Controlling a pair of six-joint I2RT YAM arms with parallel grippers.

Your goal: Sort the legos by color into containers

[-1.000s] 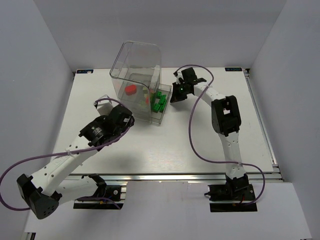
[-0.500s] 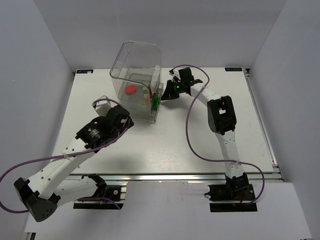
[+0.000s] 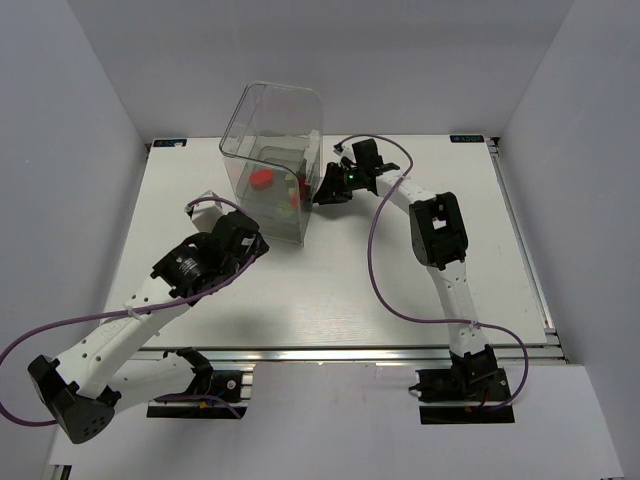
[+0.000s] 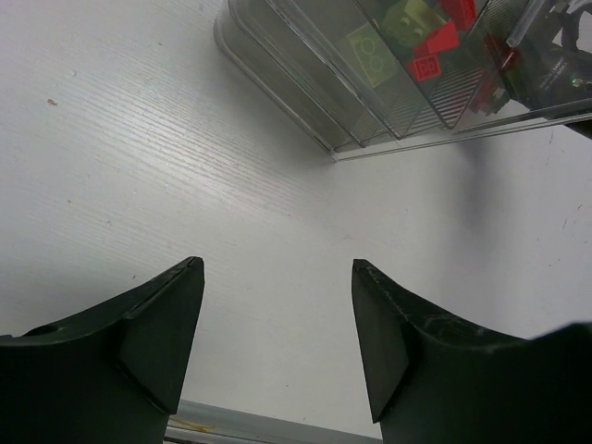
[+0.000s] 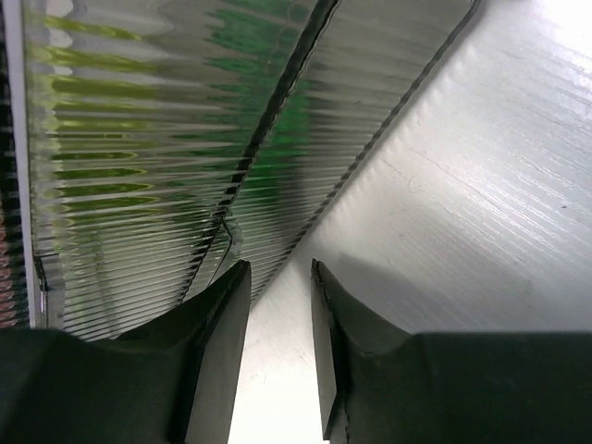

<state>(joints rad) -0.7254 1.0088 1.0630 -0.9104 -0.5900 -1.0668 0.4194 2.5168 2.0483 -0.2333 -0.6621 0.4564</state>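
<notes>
White bench (image 3: 400,290) from above, clear containers (image 3: 270,125) at far centre holding red and green legos (image 3: 262,180), right tool (image 3: 325,190) at their right side. From left wrist, left tool (image 4: 277,268) spread wide, empty. From right wrist, right tool (image 5: 279,268) narrowly parted, empty, beside containers' ribbed front.

One box (image 3: 262,120), perhaps three red legos (image 4: 427,67)

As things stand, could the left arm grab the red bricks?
Probably not directly. The left gripper is open over bare table beside the clear box, but the red bricks lie inside it, behind its plastic walls.
</notes>
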